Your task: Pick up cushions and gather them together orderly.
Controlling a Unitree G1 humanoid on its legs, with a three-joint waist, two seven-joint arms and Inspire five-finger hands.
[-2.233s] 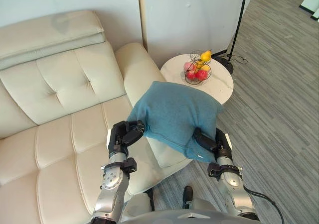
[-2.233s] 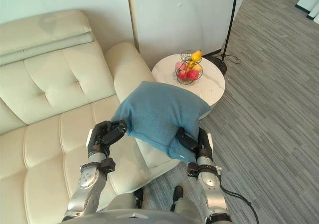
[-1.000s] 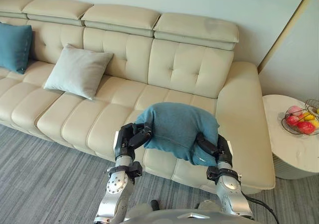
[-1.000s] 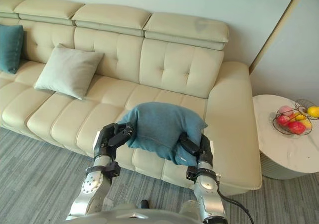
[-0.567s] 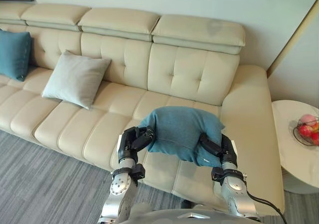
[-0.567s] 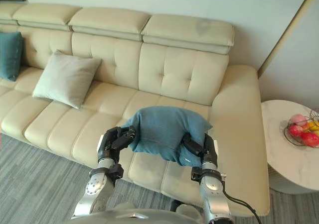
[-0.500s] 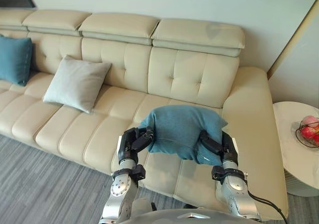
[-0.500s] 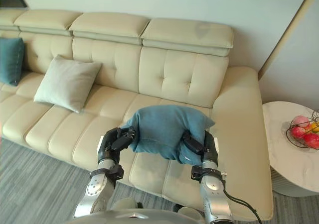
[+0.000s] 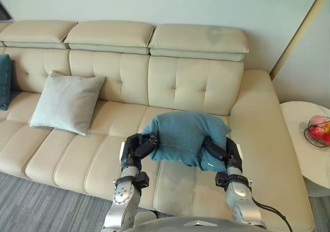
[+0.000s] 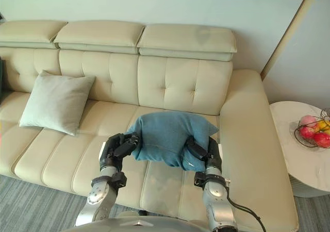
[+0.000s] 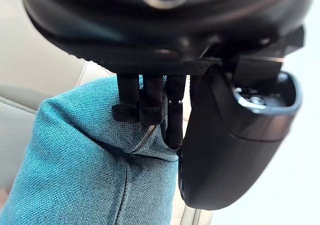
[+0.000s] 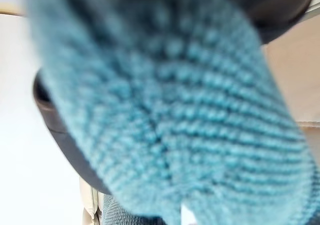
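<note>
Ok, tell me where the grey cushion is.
The grey cushion leans on the sofa backrest at the head views' left, well left of the held teal cushion.

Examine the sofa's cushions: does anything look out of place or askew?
The cushions are scattered: the grey cushion leans tilted against the sofa back, a dark teal cushion sits apart at the left edge, and the blue cushion is held above the seat by the left robot hand and right robot hand. Nothing looks damaged.
</note>
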